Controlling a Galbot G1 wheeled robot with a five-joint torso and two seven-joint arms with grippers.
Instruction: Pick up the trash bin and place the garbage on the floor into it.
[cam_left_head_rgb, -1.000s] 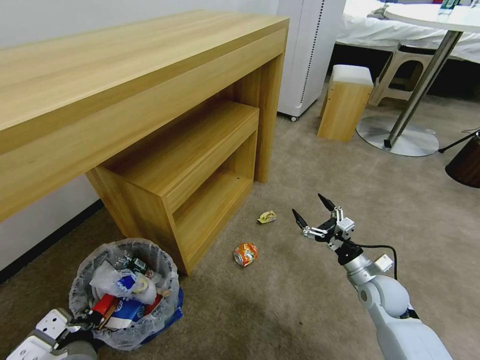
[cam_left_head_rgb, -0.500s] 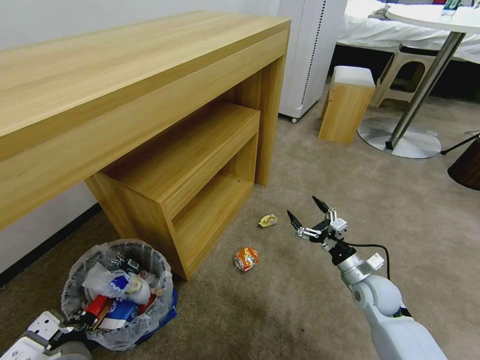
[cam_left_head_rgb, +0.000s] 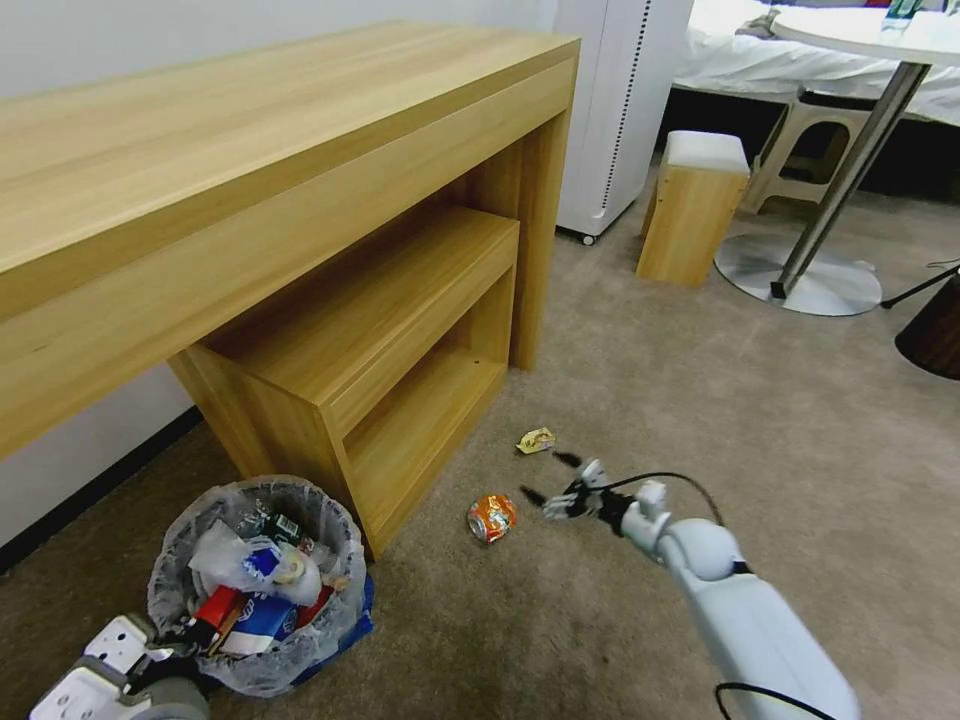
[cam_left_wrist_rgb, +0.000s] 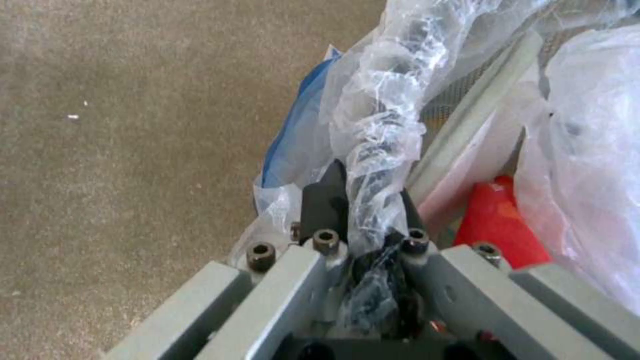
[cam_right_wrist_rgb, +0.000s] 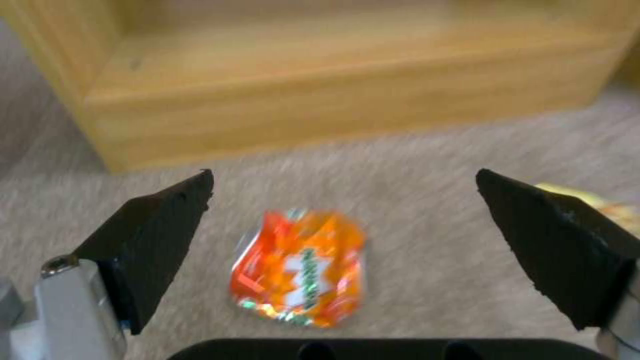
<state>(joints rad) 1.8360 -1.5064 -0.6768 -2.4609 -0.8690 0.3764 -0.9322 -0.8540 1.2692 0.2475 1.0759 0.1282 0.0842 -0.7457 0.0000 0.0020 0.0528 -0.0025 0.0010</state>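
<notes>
On the beige carpet (cam_left_head_rgb: 620, 380) beside a wooden desk (cam_left_head_rgb: 250, 180), we see a crushed orange can (cam_left_head_rgb: 491, 516) and a yellow wrapper (cam_left_head_rgb: 536, 440). Our right gripper (cam_left_head_rgb: 549, 478), arm stretched low and forward, hangs spread wide just beside the can. Our left gripper (cam_left_wrist_rgb: 367, 200) pinches the bag-lined rim of the blue bin (cam_left_head_rgb: 340, 625), full of litter, near the desk's shelf.

An orange, white and green print is being shown on the crushed can (cam_right_wrist_rgb: 298, 268) lying on the beige carpet (cam_left_head_rgb: 620, 380). Yellow is being displayed by the wrapper (cam_left_head_rgb: 536, 439). Blue is being seen under the trash bin's (cam_left_head_rgb: 340, 615) clear crinkled liner (cam_left_wrist_rgb: 383, 120).
</notes>
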